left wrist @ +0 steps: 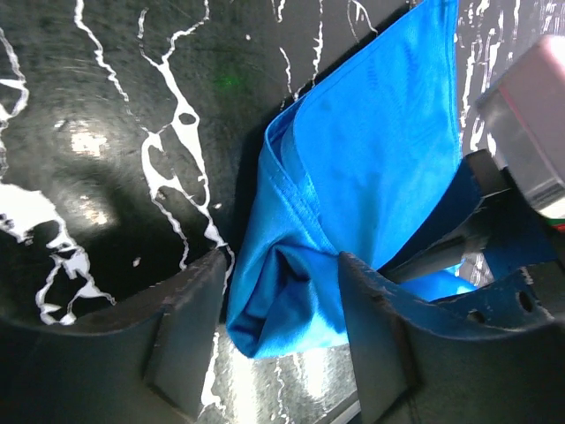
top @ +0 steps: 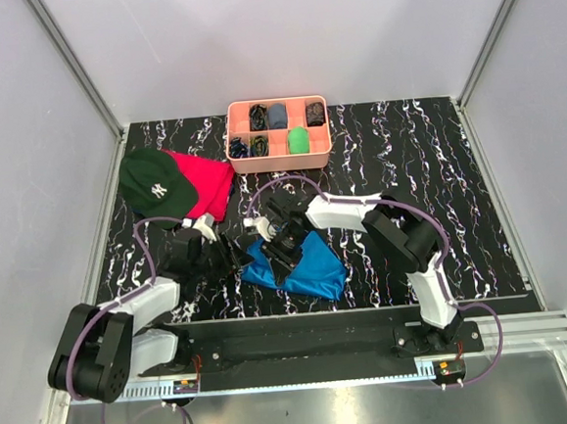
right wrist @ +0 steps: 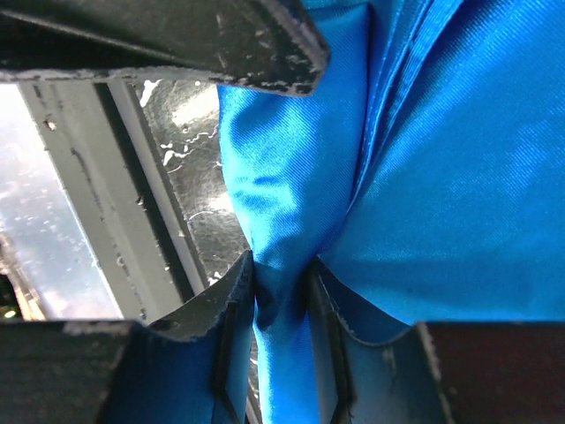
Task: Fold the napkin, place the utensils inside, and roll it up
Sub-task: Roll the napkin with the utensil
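Right gripper [right wrist: 281, 278] clamped on a pinched fold of the bright blue thin cloth napkin [right wrist: 459, 177].
I see the left gripper [left wrist: 281, 291] with jaws apart, straddling the napkin's folded end.

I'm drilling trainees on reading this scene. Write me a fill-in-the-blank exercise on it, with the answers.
1. The right gripper is shut on a fold of the ____ napkin.
2. The jaws of the left gripper stand ____ around the napkin's end.
3. The dark green cap lies partly on a ____ cloth.
4. The colour of the tray with compartments is ____.
Missing words: blue; open; red; pink.
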